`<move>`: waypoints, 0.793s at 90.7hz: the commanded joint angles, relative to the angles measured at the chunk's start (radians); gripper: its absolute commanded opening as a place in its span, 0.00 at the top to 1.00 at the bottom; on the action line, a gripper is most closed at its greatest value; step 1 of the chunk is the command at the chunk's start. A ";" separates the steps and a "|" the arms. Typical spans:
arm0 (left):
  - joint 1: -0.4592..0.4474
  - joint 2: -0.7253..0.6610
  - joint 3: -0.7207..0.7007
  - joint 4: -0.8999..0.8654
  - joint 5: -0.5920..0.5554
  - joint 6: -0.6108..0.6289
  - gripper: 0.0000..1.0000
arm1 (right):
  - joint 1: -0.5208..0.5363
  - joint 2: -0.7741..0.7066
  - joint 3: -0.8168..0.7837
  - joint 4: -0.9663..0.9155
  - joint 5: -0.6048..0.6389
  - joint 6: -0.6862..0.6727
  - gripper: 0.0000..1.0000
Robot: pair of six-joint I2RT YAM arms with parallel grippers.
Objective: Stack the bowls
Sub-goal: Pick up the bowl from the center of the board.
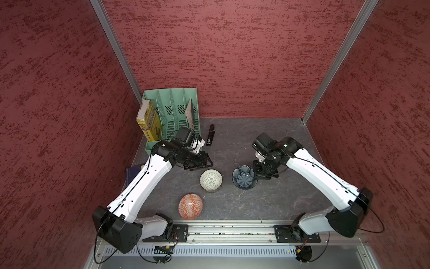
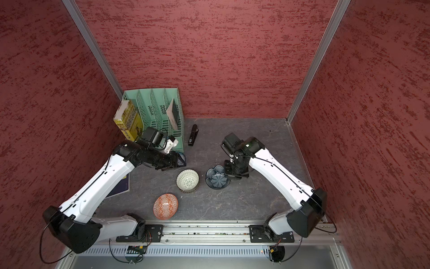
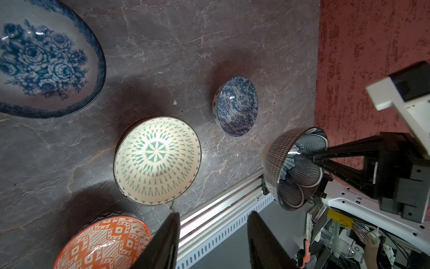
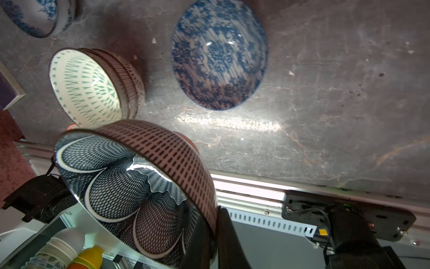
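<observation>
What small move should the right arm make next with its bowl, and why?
Probably swing the right pincer sideways toward the cream bowl, levelling as it goes. It pinches the net-patterned bowl by the rim, tilted and clear of the table, while the cream bowl already tops a nested stack. The left pincer is open and empty.

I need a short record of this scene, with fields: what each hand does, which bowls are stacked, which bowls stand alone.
right hand: shut on the rim of the flower bowl, held tilted above the table
left hand: open, empty
stack: cream bowl nested in a striped bowl
bowls alone on the table: orange bowl, blue patterned bowl, blue rose bowl
back corner: green file rack
</observation>
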 commanded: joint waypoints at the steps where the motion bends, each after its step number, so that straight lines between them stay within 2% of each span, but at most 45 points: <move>1: -0.020 0.020 0.027 -0.021 0.025 0.011 0.51 | 0.040 0.065 0.100 0.037 -0.041 -0.031 1.00; 21: -0.069 0.038 0.011 -0.025 0.014 0.018 0.54 | 0.074 0.171 0.184 0.068 -0.076 -0.042 1.00; 33: -0.088 0.050 0.004 -0.016 0.001 0.011 0.62 | 0.091 0.206 0.214 0.073 -0.085 -0.046 1.00; 72: -0.129 0.079 -0.037 -0.023 -0.072 0.012 0.71 | 0.099 0.230 0.242 0.075 -0.094 -0.052 1.00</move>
